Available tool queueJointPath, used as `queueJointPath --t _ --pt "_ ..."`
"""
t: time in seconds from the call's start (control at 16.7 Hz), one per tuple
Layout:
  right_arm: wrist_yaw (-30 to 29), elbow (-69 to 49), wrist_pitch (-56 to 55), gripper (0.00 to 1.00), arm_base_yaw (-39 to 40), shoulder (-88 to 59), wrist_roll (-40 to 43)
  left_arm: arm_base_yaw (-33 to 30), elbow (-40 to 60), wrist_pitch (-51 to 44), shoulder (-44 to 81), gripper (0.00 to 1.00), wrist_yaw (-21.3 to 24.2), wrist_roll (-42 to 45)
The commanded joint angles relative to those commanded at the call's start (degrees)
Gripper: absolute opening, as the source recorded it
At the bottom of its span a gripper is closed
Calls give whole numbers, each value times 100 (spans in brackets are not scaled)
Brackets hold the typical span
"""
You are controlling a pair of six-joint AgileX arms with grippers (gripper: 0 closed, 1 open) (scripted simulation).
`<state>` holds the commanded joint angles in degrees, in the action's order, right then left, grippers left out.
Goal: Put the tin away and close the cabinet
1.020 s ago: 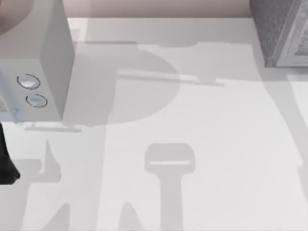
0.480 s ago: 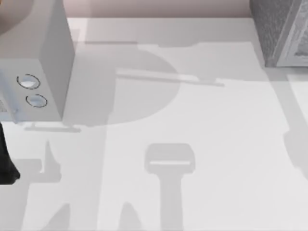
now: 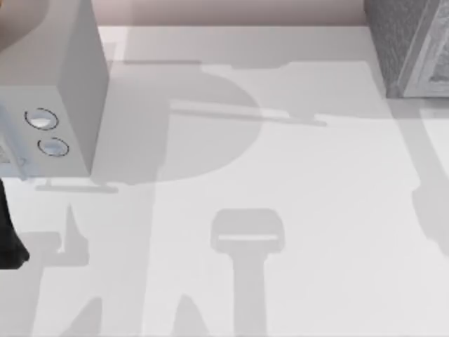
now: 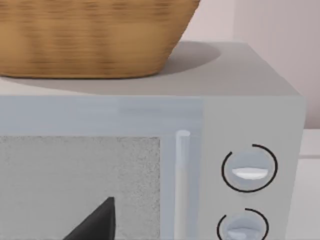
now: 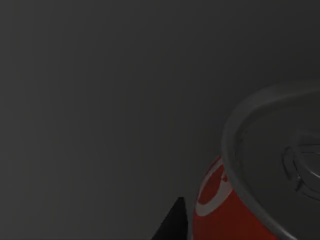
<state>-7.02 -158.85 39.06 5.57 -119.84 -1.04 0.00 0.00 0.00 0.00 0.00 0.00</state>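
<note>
The tin (image 5: 220,210) shows very close in the right wrist view, with a red body, white marks and a silver top, against dark surroundings. A black part of my right gripper (image 5: 175,222) sits just beside its red side. I cannot tell whether they touch. The cabinet (image 3: 400,42), dark grey and speckled with a lighter framed panel (image 3: 438,67), stands at the table's far right corner. My left gripper (image 4: 95,225) hovers in front of the pale grey box, and a black part of the left arm (image 3: 10,242) lies at the table's left edge.
A pale grey box (image 3: 63,84) with two round dials (image 3: 48,133) stands at the far left. A wicker basket (image 4: 95,35) rests on top of it. Arm shadows fall across the white table (image 3: 316,182).
An arm shadow at the table's right edge has slid in towards the left and further back. The left arm and the pale box have not moved.
</note>
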Motion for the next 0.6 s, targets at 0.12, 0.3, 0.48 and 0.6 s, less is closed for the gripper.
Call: queueJointPath --t 0.12,0.3,0.48,0.6 --pt "0 0 0 23 0 0 0 0 0 0 0 100 0 0" --pt "0 0 0 45 0 0 0 0 0 0 0 100 0 0" --pt "0 0 0 68 0 0 0 0 0 0 0 100 0 0" --pt "0 0 0 83 0 0 0 0 0 0 0 100 0 0"
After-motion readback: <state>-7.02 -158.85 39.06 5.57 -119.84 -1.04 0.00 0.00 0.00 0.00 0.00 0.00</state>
